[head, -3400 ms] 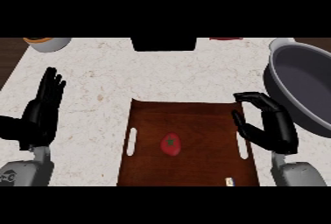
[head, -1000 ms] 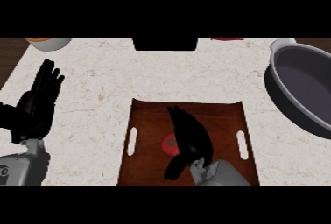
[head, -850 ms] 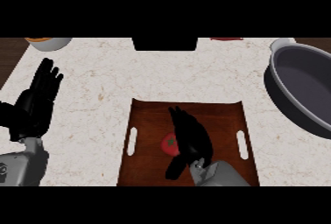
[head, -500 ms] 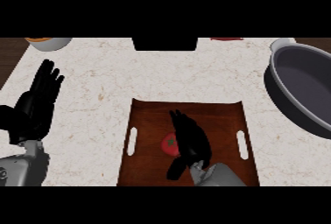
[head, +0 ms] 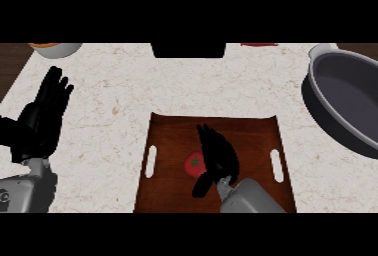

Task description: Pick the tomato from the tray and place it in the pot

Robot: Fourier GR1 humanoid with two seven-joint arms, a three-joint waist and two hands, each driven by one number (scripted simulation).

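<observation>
Head view: steep look down on a pale surface (head: 111, 95), grey forearms entering from the lower edge.
Step in hand: grasping the tomato (head: 193, 164); no lift yet, placing not begun.
Tomato, position: on the brown tray (head: 173, 131), a little left of its middle, between the two white handle slots; right side hidden under the right hand (head: 218, 159).
Right hand, pose: laid over the tray's middle, across the tomato's right side; fingers stretched long toward the tray's far edge, thumb trailing low at the left.
Right hand, state: spread rather than wrapped, so judged not closed round the fruit; probably touching it, though hard to confirm from so steep an angle.
Left hand (head: 40, 117): resting at the view's left edge, off the tray, fingers straight and upward, holding nothing.
Pot (head: 347, 97): large, grey, at the right edge, beyond the tray's far right corner and apart from it.
Next move, judged: curling fingers and thumb round the tomato, lifting clear of the tray, carrying right and away over the pot's rim, releasing inside.
Caution, judged: round fruit, apt to roll off under a one-sided touch.
</observation>
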